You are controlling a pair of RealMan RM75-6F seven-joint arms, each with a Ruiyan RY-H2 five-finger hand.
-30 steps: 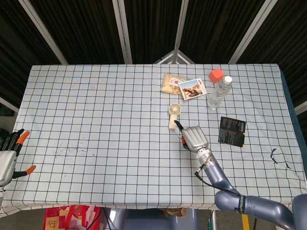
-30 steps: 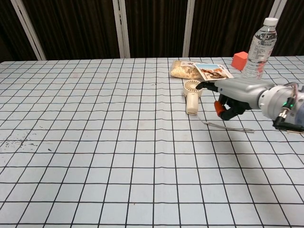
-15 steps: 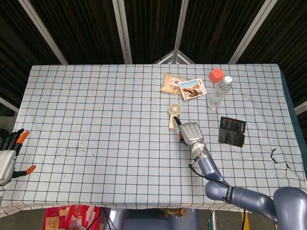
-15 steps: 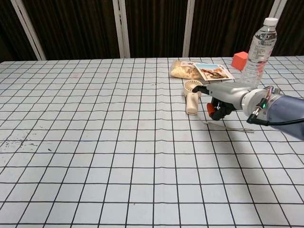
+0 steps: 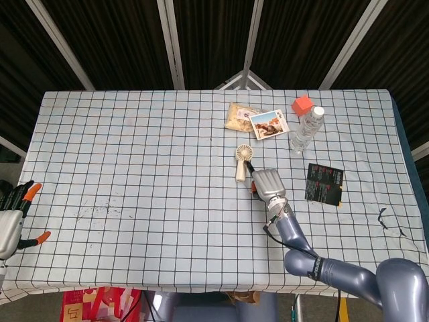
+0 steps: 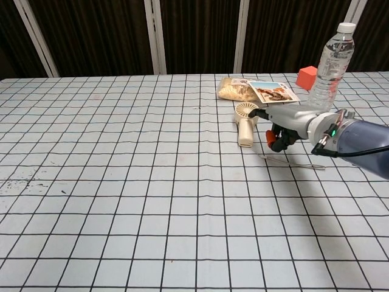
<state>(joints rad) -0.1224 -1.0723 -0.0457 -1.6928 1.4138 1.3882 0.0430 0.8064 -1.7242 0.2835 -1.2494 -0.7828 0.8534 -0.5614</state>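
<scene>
1. Cream handheld fan (image 5: 241,163) lies flat on the checked counter (image 5: 134,168) in the head view; right hand (image 5: 266,184) just beside its handle, not gripping it. Left hand (image 5: 12,218) idles at the counter edge, fingers apart, holding nothing.
2. Chest view: right hand (image 6: 285,126) fingers curled, closure uncertain; fan (image 6: 245,123) not yet lifted; water bottle (image 6: 329,61) stands behind.
</scene>
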